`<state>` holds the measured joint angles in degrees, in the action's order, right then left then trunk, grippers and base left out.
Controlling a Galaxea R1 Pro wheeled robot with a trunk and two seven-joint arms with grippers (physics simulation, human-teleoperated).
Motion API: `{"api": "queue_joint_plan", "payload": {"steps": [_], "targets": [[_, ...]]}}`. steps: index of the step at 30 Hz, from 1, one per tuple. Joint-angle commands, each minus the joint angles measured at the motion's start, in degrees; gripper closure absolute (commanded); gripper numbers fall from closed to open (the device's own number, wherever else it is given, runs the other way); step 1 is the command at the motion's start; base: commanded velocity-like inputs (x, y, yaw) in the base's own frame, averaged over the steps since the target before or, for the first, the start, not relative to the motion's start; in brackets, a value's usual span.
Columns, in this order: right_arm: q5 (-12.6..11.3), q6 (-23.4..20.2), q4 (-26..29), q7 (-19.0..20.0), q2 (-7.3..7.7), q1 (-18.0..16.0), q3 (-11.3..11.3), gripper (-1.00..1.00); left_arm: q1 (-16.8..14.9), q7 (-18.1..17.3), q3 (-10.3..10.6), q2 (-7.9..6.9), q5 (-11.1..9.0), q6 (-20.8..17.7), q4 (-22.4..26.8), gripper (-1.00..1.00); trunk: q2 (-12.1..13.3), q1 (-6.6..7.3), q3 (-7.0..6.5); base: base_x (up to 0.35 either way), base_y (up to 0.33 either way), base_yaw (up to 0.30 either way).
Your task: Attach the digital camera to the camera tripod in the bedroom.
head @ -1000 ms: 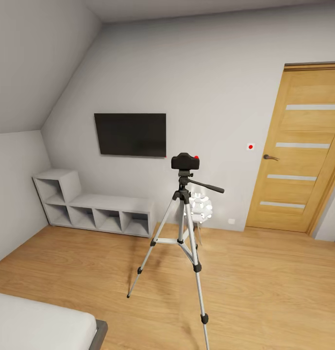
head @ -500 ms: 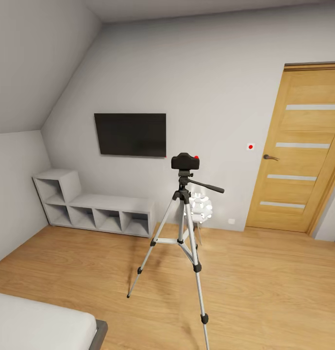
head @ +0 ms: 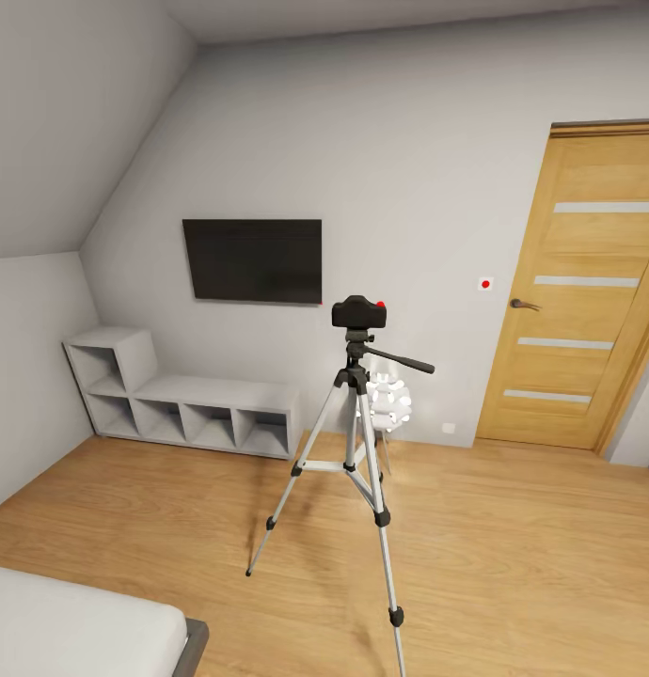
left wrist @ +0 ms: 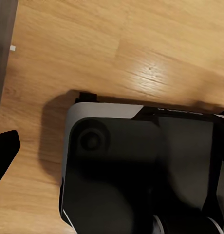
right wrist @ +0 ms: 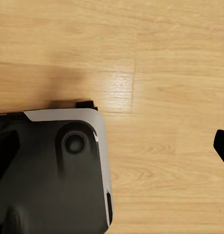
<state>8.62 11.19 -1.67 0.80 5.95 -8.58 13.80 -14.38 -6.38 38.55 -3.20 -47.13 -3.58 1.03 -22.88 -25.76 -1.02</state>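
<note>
Bedroom floor (head: 513, 527) carried the tripod (head: 355, 442) with the camera (head: 358, 311) seated on it; gripper openings could not be told, and base contact might topple it.

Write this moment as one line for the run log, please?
digital camera: seated atop camera tripod | tripod: upright on wood floor | arms: lowered over floor | jaws: state unclear

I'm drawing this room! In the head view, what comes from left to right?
Grey cubby shelf → black wall TV → silver-legged camera tripod carrying the small black digital camera → light wooden door.
</note>
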Motion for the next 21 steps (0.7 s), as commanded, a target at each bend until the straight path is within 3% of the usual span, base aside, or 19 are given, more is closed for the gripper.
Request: {"api": "queue_joint_plan", "payload": {"steps": [1,21], "targets": [[0.5,0.3,-0.2,0.1,0.03,0.0,0.5,-1.00,0.0,-0.1,0.4,-0.04,-0.6,-0.3,0.1,-1.00,0.0,-0.02,0.02,0.000,0.000,0.000],[0.5,0.3,-0.2,0.1,0.14,0.0,0.5,-1.00,0.0,-0.1,0.1,-0.05,-0.8,-0.3,0.0,-1.00,0.0,-0.02,0.02,0.000,0.000,0.000]]}}
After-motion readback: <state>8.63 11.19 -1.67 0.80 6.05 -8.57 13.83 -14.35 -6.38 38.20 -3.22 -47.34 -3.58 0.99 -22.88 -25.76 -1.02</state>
